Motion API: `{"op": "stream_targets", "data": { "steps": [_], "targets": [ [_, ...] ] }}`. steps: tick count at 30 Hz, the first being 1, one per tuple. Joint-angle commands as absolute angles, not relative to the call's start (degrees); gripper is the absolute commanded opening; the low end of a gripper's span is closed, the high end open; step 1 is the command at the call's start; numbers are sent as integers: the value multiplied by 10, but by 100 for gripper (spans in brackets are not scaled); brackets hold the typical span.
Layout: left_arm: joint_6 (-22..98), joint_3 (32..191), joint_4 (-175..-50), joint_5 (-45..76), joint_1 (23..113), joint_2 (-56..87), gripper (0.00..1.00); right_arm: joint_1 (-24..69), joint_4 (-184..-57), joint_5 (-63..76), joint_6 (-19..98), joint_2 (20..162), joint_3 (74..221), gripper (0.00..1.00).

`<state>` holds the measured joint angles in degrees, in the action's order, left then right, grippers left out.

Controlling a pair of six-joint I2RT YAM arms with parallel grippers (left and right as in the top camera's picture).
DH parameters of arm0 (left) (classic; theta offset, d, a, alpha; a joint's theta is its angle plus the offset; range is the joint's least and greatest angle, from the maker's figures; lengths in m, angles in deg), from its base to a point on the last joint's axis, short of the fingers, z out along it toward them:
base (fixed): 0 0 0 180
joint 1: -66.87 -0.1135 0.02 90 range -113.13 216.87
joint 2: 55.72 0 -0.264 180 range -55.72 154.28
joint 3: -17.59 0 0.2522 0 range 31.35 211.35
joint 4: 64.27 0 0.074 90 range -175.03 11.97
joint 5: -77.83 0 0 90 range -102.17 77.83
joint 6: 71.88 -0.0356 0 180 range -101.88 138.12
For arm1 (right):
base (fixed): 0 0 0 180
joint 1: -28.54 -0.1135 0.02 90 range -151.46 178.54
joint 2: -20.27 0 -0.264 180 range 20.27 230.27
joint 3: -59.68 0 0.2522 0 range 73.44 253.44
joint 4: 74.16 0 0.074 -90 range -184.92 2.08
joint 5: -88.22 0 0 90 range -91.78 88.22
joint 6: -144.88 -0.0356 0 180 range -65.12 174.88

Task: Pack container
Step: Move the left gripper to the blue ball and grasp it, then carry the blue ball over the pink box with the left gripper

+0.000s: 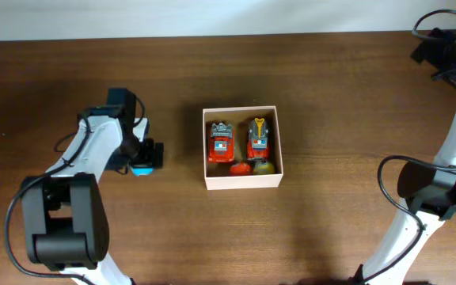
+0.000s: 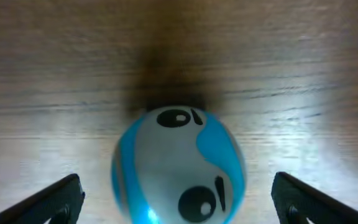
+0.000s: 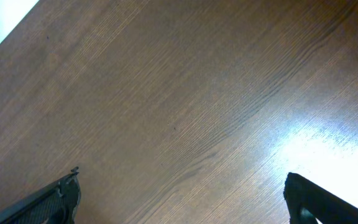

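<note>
The container (image 1: 242, 181), a square white-walled box, sits mid-table. It holds two red toy cars (image 1: 222, 142) (image 1: 259, 138), a red ball (image 1: 240, 167) and a yellow-green ball (image 1: 264, 166). A blue and white ball with black eye marks (image 1: 140, 169) lies on the table left of the container. It sits at the bottom centre of the left wrist view (image 2: 178, 163). My left gripper (image 1: 146, 157) (image 2: 178, 200) is open, with a finger on each side of the ball and not touching it. My right gripper (image 3: 182, 199) is open and empty over bare table; in the overhead view (image 1: 440, 46) it is at the far right back.
The brown wooden table (image 1: 331, 95) carries nothing else that I can see. The left arm's base (image 1: 62, 222) stands at the front left and the right arm's base (image 1: 426, 198) at the front right. Cables hang by the right arm at the back right corner.
</note>
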<state>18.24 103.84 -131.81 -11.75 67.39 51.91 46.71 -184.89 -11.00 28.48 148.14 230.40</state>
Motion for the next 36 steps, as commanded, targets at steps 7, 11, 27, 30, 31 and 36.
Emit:
{"op": "stream_targets", "data": {
  "steps": [7, 11, 27, 30, 31, 36],
  "targets": [
    [190, 1025, -1274, -120, 672, 514, 89, 466, -1852, -119, 282, 1473, 2309, 99],
    [190, 1025, -1269, -120, 672, 514, 72, 466, -1852, -119, 282, 1473, 2309, 99],
    [190, 1043, -1271, -21, 672, 513, 36, 466, -1852, -119, 282, 1473, 2309, 99],
    [178, 1078, -1295, 24, 672, 507, 36, 466, -1852, -119, 282, 1473, 2309, 99],
    [167, 1090, -1302, 40, 672, 505, 36, 466, -1852, -119, 282, 1473, 2309, 99],
    [129, 1148, -1338, 91, 673, 482, 36, 466, -1852, -119, 282, 1473, 2309, 99]
  ]
}}
